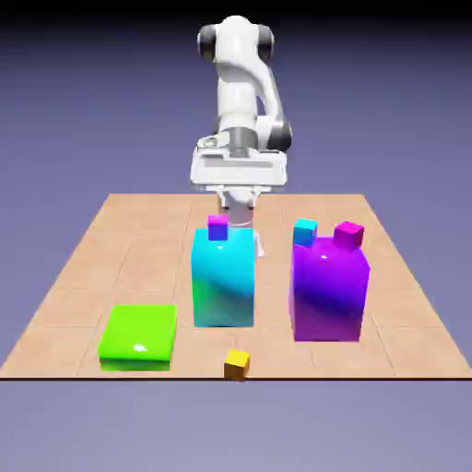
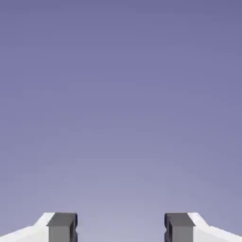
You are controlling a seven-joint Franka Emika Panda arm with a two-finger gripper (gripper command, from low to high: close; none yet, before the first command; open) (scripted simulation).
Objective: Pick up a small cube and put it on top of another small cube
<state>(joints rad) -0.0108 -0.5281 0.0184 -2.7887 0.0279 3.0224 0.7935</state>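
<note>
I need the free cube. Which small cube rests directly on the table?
The small yellow cube at the table's near edge; the magenta and cyan ones sit atop tall blocks.

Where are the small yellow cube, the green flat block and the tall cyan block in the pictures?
small yellow cube point(image 1: 237, 363): exterior view, on its front faces near the table's near edge.
green flat block point(image 1: 139, 334): exterior view, on its top face.
tall cyan block point(image 1: 222, 281): exterior view, on its front face.
</note>
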